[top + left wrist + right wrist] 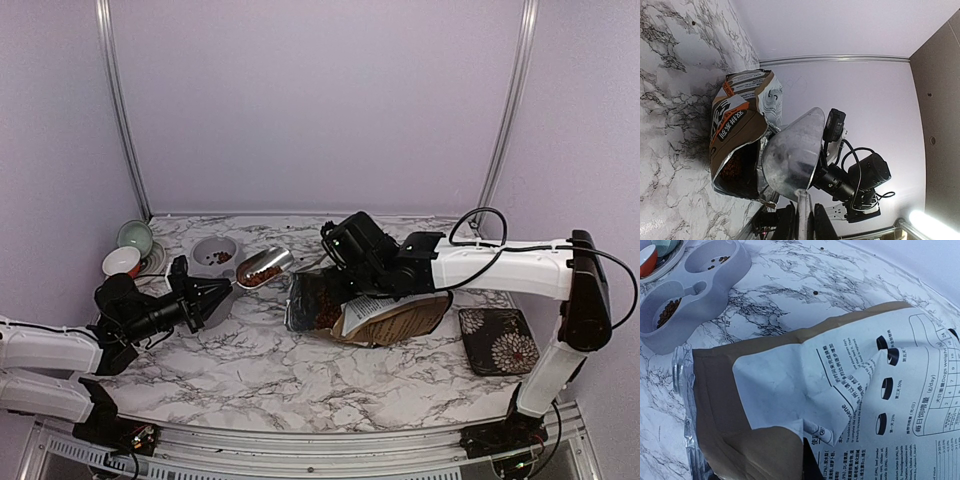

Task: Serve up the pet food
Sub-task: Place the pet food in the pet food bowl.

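Observation:
My left gripper (pixel 222 291) (pixel 804 222) is shut on the handle of a metal scoop (pixel 266 264) (pixel 790 155), which is raised and carries pet food (pixel 257 275). The scoop hangs beside the grey double bowl (pixel 199 244) (pixel 705 287); kibble (pixel 668 312) lies in both of the bowl's wells. The brown-and-white dog-food bag (pixel 385 318) (pixel 737 115) (pixel 790 370) lies on its side, its foil mouth open toward the scoop, with more kibble (pixel 735 170) inside. My right gripper (pixel 338 292) (pixel 812 467) is shut on a fold of the bag's paper near the mouth.
A green bowl (pixel 135 237) and a red-patterned small bowl (pixel 121 262) (pixel 647 260) stand at the far left by the wall. A dark flowered square pad (pixel 497 340) lies at the right. A few stray pellets (pixel 815 292) dot the marble table (pixel 250 370).

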{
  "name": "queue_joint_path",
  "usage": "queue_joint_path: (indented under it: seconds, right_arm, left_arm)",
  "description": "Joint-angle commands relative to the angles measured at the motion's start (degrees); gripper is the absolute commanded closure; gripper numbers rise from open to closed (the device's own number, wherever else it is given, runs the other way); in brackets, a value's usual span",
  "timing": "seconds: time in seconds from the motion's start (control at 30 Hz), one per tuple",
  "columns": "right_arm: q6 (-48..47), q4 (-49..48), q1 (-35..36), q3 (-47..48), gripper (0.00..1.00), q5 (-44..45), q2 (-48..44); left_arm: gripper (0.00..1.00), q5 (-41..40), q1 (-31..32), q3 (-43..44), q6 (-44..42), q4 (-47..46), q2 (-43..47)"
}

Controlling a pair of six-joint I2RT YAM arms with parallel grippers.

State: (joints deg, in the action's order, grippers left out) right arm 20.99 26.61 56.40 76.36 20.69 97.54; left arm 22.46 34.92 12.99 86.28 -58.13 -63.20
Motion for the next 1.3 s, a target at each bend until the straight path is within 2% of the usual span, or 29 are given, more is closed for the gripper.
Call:
queue_joint_path:
  seconds: [0.0, 0.57, 0.97, 1.27]
  right_arm:
    - [0.46, -0.32, -1.3, 0.67, 1.0, 2.91, -2.53]
    - [-0.04, -1.12, -1.79, -0.57, 1.0, 2.7, -3.04]
    - [-0.41, -1.66, -2.17, -1.01, 1.0, 2.3, -2.92]
    - [-0.64, -1.57, -2.26, -1.03, 1.0, 2.41, -2.79]
  left_arm:
    - [1.0, -0.78, -2.07, 1.68, -1.35, 1.71, 2.49]
    - [1.0, 0.09, -14.03, 2.49, -3.6, 5.83, 2.55]
    - [1.0, 0.79, -20.2, 2.73, -5.31, 5.83, -0.67]
    - [1.0, 1.71, -24.5, 3.91, -9.0, 5.42, -6.76]
